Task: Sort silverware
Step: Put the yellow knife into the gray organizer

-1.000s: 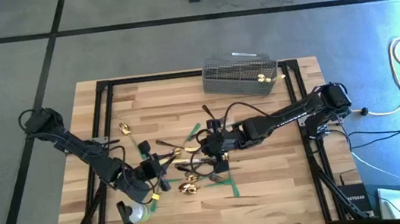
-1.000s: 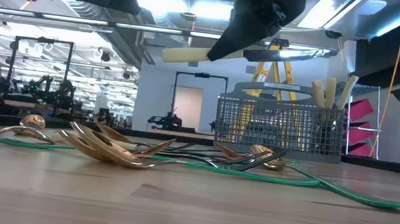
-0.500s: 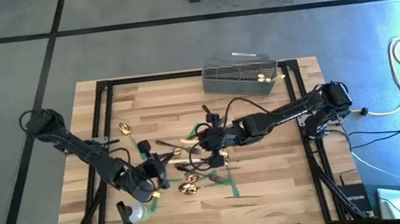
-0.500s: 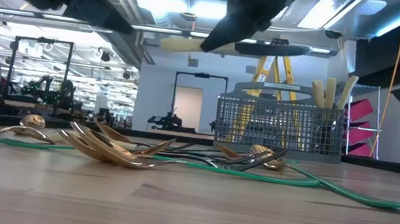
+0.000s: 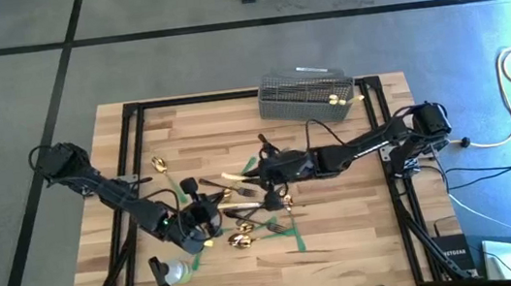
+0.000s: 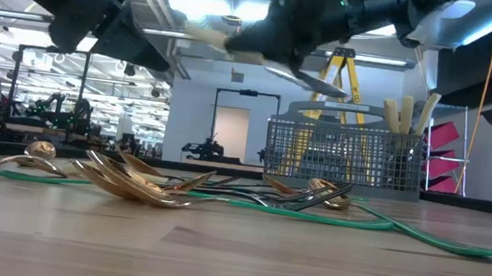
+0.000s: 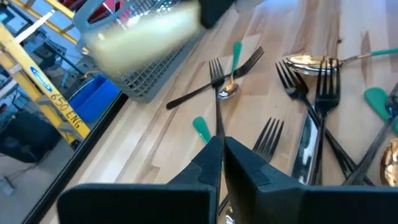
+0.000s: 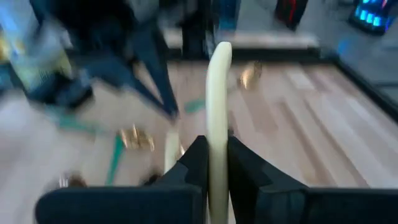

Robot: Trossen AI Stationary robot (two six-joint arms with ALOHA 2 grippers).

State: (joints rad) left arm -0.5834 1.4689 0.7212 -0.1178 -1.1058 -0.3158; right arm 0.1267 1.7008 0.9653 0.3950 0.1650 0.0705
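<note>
Loose silverware lies mid-table: gold spoons [image 5: 242,232] [image 6: 137,185] and dark forks [image 5: 271,227] [image 7: 217,93]. A grey mesh basket [image 5: 306,95] [image 6: 344,156] at the far side has cream-handled knives [image 6: 407,113] standing in it. My right gripper [image 5: 264,173] hangs above the pile, shut on a cream-handled knife [image 5: 231,177] [image 6: 215,40]. My left gripper [image 5: 210,212] [image 7: 222,149] hovers shut just left of the pile, above a fork's handle, with nothing in it. My right gripper pinches the knife between its two fingers on the cream handle [image 8: 219,140], toward the blade end. The fingers come nearly level from the table's right and lie along the knife. The handle sticks out ahead toward the left. The blade [image 6: 313,79] trails back, and the knife is clear of the table.
Some of the cutlery has green handles. A small pale bottle-like object [image 5: 175,270] lies near the table's near-left corner. Bare wood shows along the near edge and at the right.
My right gripper has tipped closer to level and drawn toward the table's left with the knife; the handle has risen and the blade now slants down behind. My left gripper has come down and edged toward the pile.
</note>
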